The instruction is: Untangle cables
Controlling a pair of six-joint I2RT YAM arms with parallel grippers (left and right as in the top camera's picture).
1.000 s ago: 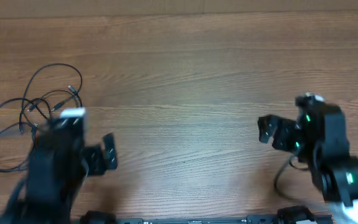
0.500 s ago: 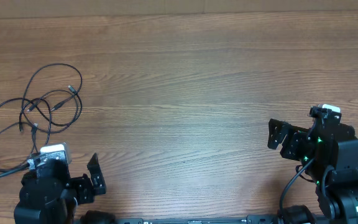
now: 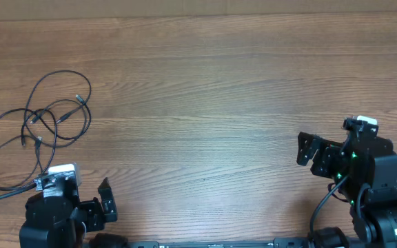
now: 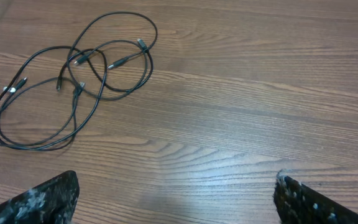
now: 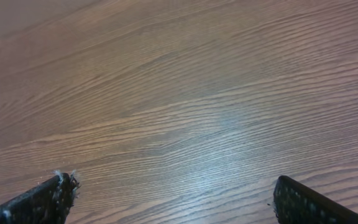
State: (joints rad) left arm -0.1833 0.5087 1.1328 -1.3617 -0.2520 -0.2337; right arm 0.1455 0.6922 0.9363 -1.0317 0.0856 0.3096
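Looking from the left side of the wooden table point(image 3: 219, 83), we find the cables point(image 3: 40, 131) lying flat on the far-left part of the surface. They are thin black cords in several loose loops that cross one another where they overlap. Small plug ends show inside and beside the tangle, and one strand trails off toward the left edge of the overhead view. They lie apart from both grippers. Nearer the robot than that tangle we see the left gripper point(image 3: 105, 204), low at the front-left of the table, apart from the loops and holding nothing. In its wrist view its two fingers point(image 4: 48, 199) sit at opposite lower corners with bare wood between them, so we read the jaws as spread wide. The cables show in the upper left of that same view, ahead of the fingers and off to their left. At the right side we come to the right gripper point(image 3: 307, 148), pointing toward the table's centre and well apart from the cables. In its own wrist view its fingertips likewise stand far apart over bare wood, gripping nothing.
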